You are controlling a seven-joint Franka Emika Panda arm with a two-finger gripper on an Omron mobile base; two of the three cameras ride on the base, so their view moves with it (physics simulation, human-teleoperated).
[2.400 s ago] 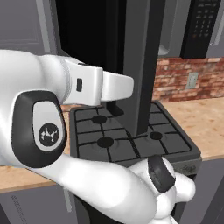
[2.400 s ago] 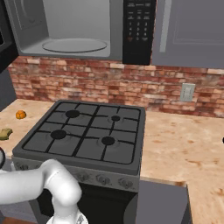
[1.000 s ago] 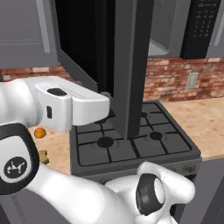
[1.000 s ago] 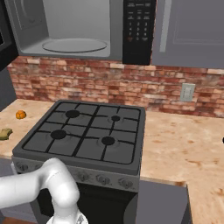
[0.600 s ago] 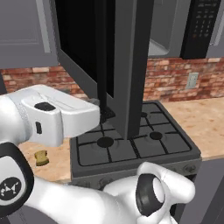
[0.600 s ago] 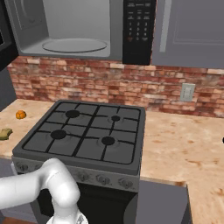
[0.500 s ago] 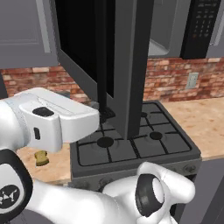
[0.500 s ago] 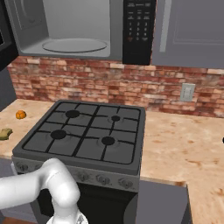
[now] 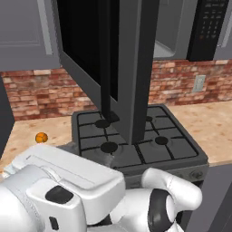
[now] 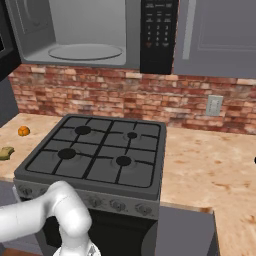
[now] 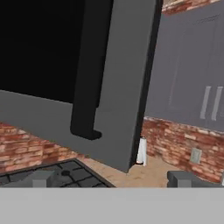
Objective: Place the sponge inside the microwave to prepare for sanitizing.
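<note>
Olive-yellow, the sponge (image 10: 6, 153) lies on the tabletop (image 10: 210, 165) left of the stove (image 10: 95, 155), far from my wide-open, empty pincer (image 11: 111, 180), and I fear swinging the arm into the open microwave (image 10: 85, 32) door (image 9: 131, 68).

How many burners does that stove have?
4 on the stove: back left, back right, front left, front right. None looks hidden in the right base view.
</note>
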